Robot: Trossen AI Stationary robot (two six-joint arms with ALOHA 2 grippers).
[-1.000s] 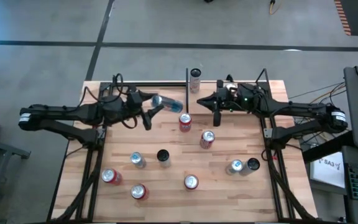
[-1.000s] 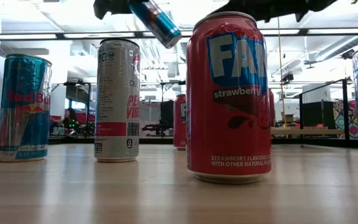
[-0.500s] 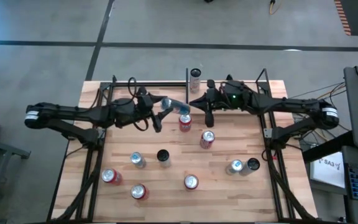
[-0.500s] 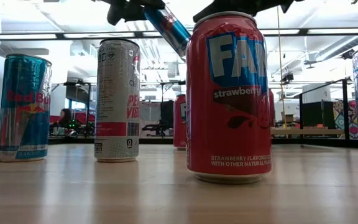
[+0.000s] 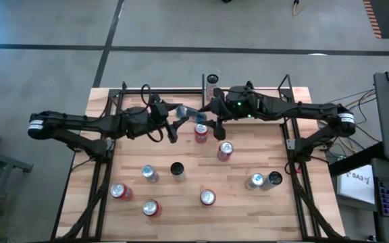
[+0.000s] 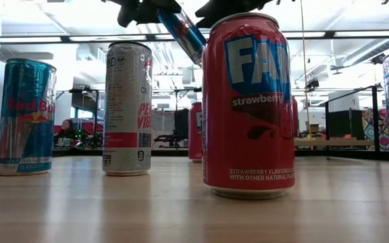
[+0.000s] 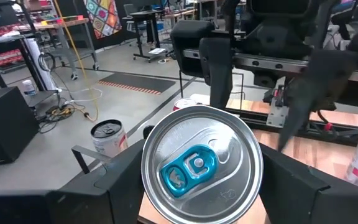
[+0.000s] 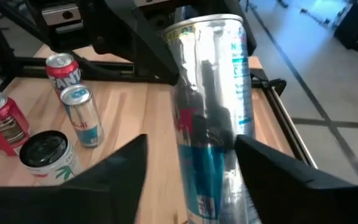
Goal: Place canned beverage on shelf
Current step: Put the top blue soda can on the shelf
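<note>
- The left gripper (image 5: 169, 126) is clamped on the blue-silver can (image 5: 186, 113) and holds it tilted in the air, above the table (image 5: 248, 202).
- The right gripper (image 5: 216, 121) has its fingers apart around the same can.
- The shelf (image 5: 248, 94) is at the far edge of the table, beside a white can (image 5: 212, 82).

A slim blue-and-silver can (image 5: 187, 113) hangs tilted in the air above the middle of the table, its silver top with a blue pull tab (image 7: 191, 171) unopened. The shelf (image 5: 245, 92), a light-wood board edged by thin black rods and posts, lies at the table's far edge, right of centre.
</note>
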